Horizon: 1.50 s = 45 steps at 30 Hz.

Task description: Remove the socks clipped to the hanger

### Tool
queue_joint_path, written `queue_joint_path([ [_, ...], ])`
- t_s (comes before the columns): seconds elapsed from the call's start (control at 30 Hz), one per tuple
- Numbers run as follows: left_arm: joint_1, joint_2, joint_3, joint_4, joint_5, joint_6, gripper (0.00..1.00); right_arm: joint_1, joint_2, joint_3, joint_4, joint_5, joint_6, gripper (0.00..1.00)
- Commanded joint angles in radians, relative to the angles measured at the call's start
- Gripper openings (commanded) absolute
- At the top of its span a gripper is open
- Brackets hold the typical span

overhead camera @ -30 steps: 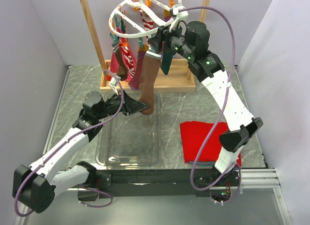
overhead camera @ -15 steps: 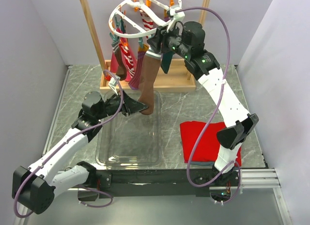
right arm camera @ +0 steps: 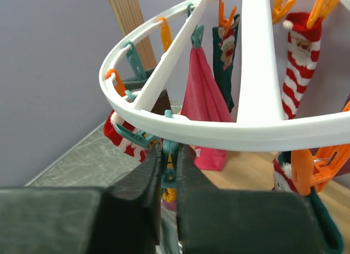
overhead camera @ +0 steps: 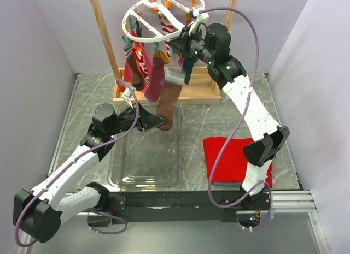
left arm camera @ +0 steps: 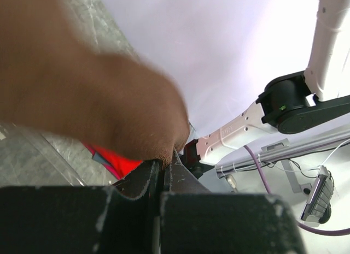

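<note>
A white ring hanger (overhead camera: 133, 15) hangs from a wooden stand, with socks clipped round it. In the right wrist view my right gripper (right arm camera: 170, 155) is shut on a teal clip (right arm camera: 169, 165) just under the hanger's rim (right arm camera: 219, 135). From above, the right gripper (overhead camera: 177, 46) is at the ring's near side. A brown sock (overhead camera: 168, 101) with a white band slants below the ring, its cuff apart from the clip. My left gripper (overhead camera: 162, 122) is shut on its toe (left arm camera: 158, 150). A striped sock (overhead camera: 143, 63), a magenta sock (overhead camera: 155, 79) and a dark teal sock (overhead camera: 187, 71) hang clipped.
A clear plastic tray (overhead camera: 145, 166) lies under the left gripper. A red folded cloth (overhead camera: 227, 155) lies to the right by the right arm's base. The stand's wooden base (overhead camera: 199, 93) and pole (overhead camera: 104, 38) are behind the tray. Grey walls close in both sides.
My right gripper has shut on the teal clip. The brown sock's cuff has dropped away from the ring and leans over. The left arm has held still.
</note>
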Motion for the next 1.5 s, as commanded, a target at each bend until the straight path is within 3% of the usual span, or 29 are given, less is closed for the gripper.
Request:
queue_joint_path([
  [0.0,-0.004,-0.017,0.041,-0.028,-0.013,0.046,0.01,-0.009,-0.003,0.040,0.041,-0.033,0.021,0.00],
  [0.3,0.002,-0.025,-0.007,-0.229,-0.220,0.115,0.01,-0.010,-0.003,0.025,0.020,-0.033,0.037,0.00],
  [0.6,0.057,0.138,0.205,-0.364,-0.258,0.175,0.01,-0.010,-0.021,-0.004,0.024,-0.028,0.040,0.00],
  [0.8,0.160,0.256,0.331,-0.366,-0.130,0.167,0.01,-0.009,-0.033,-0.022,0.027,-0.025,0.040,0.00],
  [0.9,0.160,0.253,0.233,-0.277,-0.082,0.102,0.01,-0.009,-0.040,-0.044,0.032,-0.030,0.040,0.00],
  [1.03,0.145,0.187,-0.033,-0.174,-0.066,0.016,0.01,-0.010,-0.044,-0.061,0.035,-0.038,0.046,0.00],
  [1.2,0.133,0.103,-0.225,-0.224,-0.077,-0.049,0.01,-0.010,-0.061,-0.105,0.058,-0.050,0.061,0.00],
  [1.33,0.131,-0.111,-0.302,-0.304,-0.160,-0.095,0.01,-0.009,-0.079,-0.142,0.093,-0.056,0.078,0.00],
  [1.47,0.130,-0.219,-0.358,-0.343,-0.221,-0.126,0.11,-0.010,-0.078,-0.150,0.099,-0.065,0.095,0.00],
])
